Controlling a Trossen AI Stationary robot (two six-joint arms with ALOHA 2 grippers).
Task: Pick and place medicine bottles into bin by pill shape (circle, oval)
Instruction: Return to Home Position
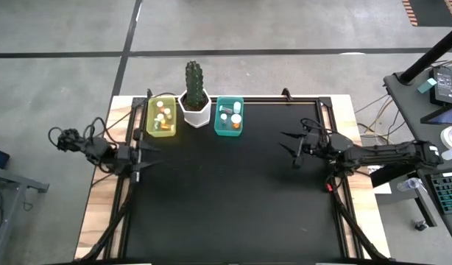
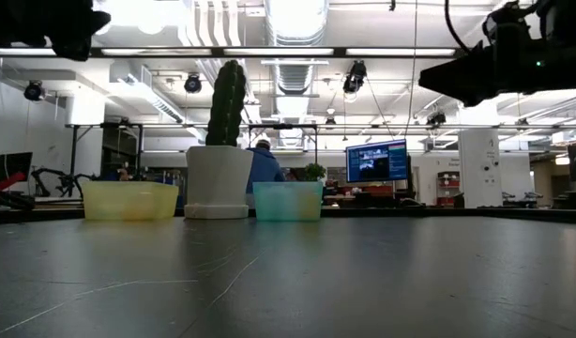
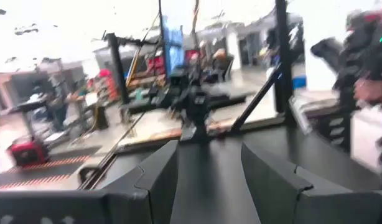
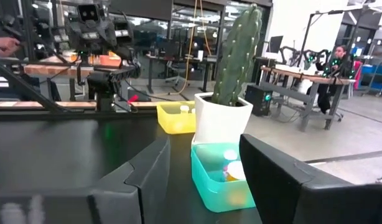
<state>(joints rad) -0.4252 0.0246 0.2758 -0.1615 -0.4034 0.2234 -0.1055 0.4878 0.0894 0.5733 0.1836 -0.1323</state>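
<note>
High view is showing me medicine bottles (image 1: 163, 115) lying in the yellow bin (image 1: 161, 133) and the blue bin (image 1: 229, 133), on either side of the cactus pot (image 1: 195, 114). Left gripper (image 1: 143, 160) and right gripper (image 1: 288, 150) are hanging open, empty. Bottles are looking light and slippery; I am guessing: squeeze the body.

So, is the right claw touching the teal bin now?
Apart. The high view shows bare black mat between the open right claw and the teal bin. The left claw hangs near the yellow bin.
</note>
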